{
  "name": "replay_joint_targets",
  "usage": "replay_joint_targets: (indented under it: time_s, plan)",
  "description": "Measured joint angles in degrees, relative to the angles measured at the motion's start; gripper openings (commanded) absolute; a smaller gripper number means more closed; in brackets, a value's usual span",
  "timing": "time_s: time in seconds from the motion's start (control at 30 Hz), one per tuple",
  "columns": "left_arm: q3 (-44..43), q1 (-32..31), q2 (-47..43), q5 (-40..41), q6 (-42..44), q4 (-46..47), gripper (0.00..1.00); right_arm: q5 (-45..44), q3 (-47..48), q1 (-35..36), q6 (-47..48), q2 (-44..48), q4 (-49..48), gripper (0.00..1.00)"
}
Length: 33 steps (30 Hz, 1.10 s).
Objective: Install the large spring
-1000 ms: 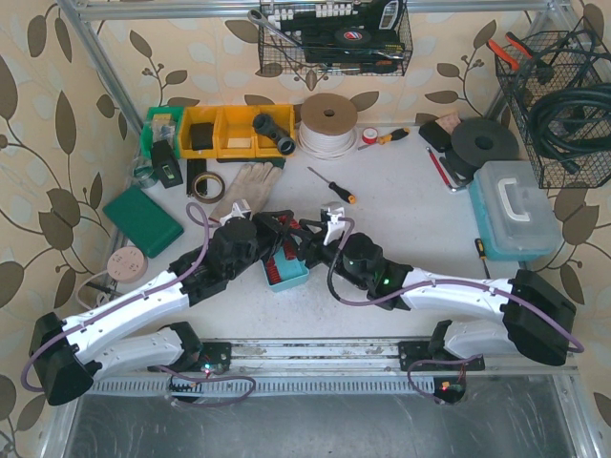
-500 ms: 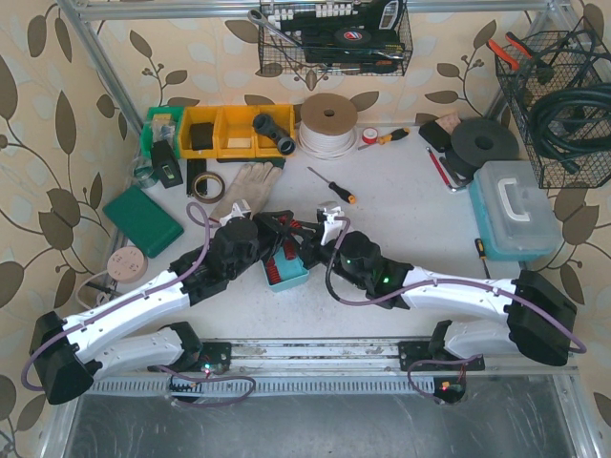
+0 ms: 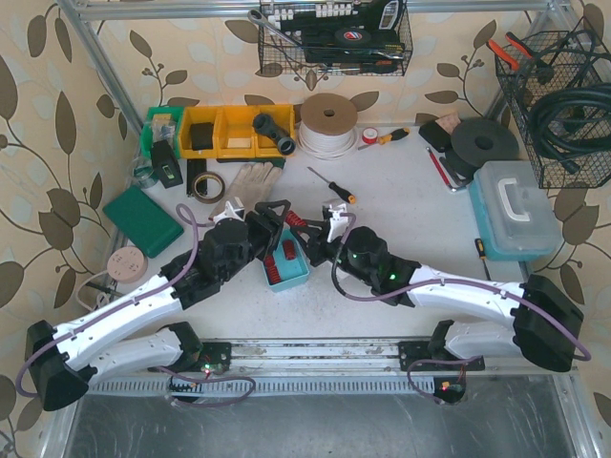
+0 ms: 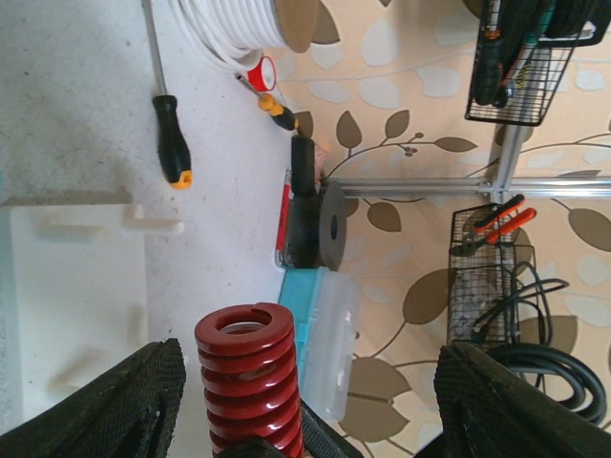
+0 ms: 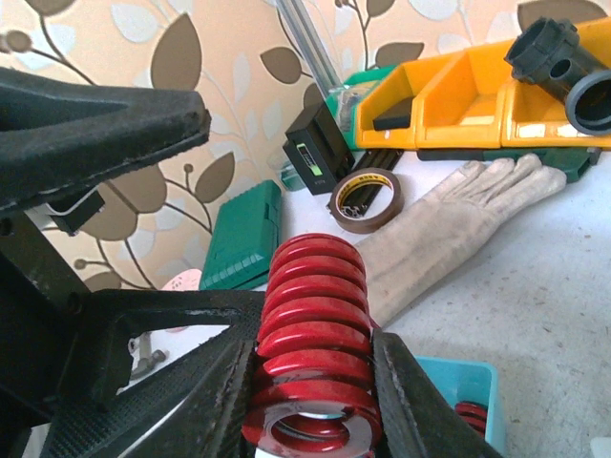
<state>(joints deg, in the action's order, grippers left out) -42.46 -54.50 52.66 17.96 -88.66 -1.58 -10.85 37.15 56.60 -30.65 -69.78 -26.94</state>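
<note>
The right end effector is clenched on the large spring, its 2 fingers pressing the lowest coils from 9 and 3 o'clock. The left end effector is released. Its fingers stand wide apart with the spring between them, touching neither.

The main risk, as I judge it, is the narrow grip. Only the bottom coils are pinched, so the tall free end could lever the spring round or let it slide out along the flat wire. The second risk is crowding. With the left fingers flanking the spring at 9 and 3 o'clock in the left wrist view, any sideways move by either arm could knock it loose. It would then drop toward the blue tray, which lies at 6 o'clock of the spring in the top view, or roll across the counter.

The spring is glossy red, a thick flat-wire coil with close, even turns and an open bore. It is held in the air between the 2 wrists, above the tray's far edge.
</note>
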Motion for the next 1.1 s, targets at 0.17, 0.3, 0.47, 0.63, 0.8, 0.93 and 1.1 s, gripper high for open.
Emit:
replay_joint_targets:
  time_s: [0.17,0.3,0.47,0.63,0.8,0.93,1.1]
  plan:
    - [0.0,0.0,0.5,-0.2,0.1,2.2,0.72,3.9,-0.9,-1.5,-0.8,1.4,-2.2,0.0]
    - [0.0,0.0,1.4,-0.9,0.2,2.9,0.71,6.9,-1.6,-2.8,-1.4,1.6,-3.0,0.0]
    - [0.0,0.0,1.2,-1.6,0.1,2.4,0.69,9.9,-1.6,-3.7,-1.4,1.9,-3.1,0.0]
    - [0.0,0.0,0.0,-1.7,0.4,0.7,0.58,12.3,-1.6,-4.0,-1.5,1.9,-3.1,0.0]
    - [0.0,0.0,-0.2,-2.0,0.6,-0.8,0.52,13.1,-1.6,-4.3,-1.5,2.0,-3.1,0.0]
    - [0.0,0.0,-0.2,-2.1,0.8,-1.4,0.53,13.2,-1.7,-4.6,-1.7,2.7,-3.2,0.0]
    - [0.0,0.0,-0.2,-3.1,0.8,-1.3,0.53,13.2,-1.8,-4.8,-2.0,3.0,-3.4,0.0]
